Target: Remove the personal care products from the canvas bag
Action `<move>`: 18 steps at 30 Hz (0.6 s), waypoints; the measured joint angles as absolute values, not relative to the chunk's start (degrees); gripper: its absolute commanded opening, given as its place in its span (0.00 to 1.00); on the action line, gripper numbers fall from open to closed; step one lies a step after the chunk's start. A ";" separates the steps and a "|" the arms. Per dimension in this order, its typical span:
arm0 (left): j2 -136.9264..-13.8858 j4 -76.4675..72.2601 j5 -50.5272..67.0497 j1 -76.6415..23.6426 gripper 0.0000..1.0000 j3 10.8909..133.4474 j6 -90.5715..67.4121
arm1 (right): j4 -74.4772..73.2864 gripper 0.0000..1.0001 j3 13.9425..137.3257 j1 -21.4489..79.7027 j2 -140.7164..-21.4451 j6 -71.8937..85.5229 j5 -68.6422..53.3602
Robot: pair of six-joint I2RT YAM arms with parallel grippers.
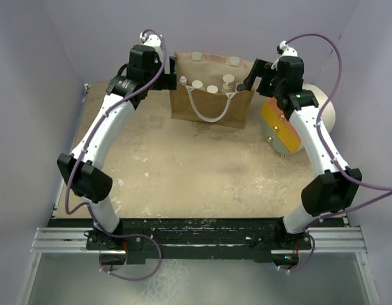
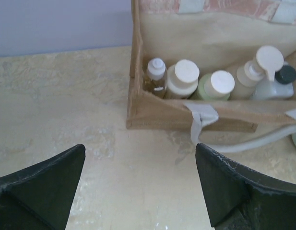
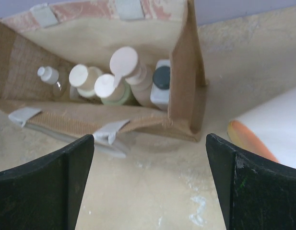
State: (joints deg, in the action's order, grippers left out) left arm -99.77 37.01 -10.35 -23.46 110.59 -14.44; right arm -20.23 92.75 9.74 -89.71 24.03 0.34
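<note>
The tan canvas bag [image 1: 182, 105] stands upright at the far middle of the table, its white rope handle [image 1: 209, 118] hanging down the front. Five bottles stand inside in a row: small amber white-capped [image 2: 156, 72], cream wide-capped [image 2: 183, 76], olive-green cream-capped [image 2: 216, 85], tall beige pump bottle [image 2: 258, 67], white black-capped [image 2: 281, 82]. They also show in the right wrist view, from the amber bottle [image 3: 48, 75] to the black-capped one [image 3: 160, 84]. My left gripper [image 1: 169, 65] hovers open and empty at the bag's left end [image 2: 140, 148]. My right gripper [image 1: 251, 77] hovers open and empty at its right end [image 3: 150, 139].
A large white, orange and yellow cylinder [image 1: 291, 124] lies on its side just right of the bag, under my right arm; its edge shows in the right wrist view [image 3: 277, 122]. Purple walls close in the table at the back and sides.
</note>
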 measured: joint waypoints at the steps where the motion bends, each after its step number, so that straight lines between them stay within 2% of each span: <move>1: -101.38 36.84 -9.32 -22.48 0.99 112.29 -14.66 | -19.79 1.00 93.78 9.72 -90.89 23.99 0.84; 7: -111.59 35.99 -4.60 -19.33 0.99 122.52 -17.58 | -19.59 0.95 100.22 9.74 -97.23 23.66 4.19; 15: -128.84 45.54 -4.29 -18.20 0.79 143.17 -22.02 | -21.28 0.85 104.38 9.72 -104.79 21.93 5.17; 18: -131.90 48.58 -2.26 -17.30 0.75 145.08 -23.42 | -21.50 0.76 104.38 9.72 -106.52 21.54 5.41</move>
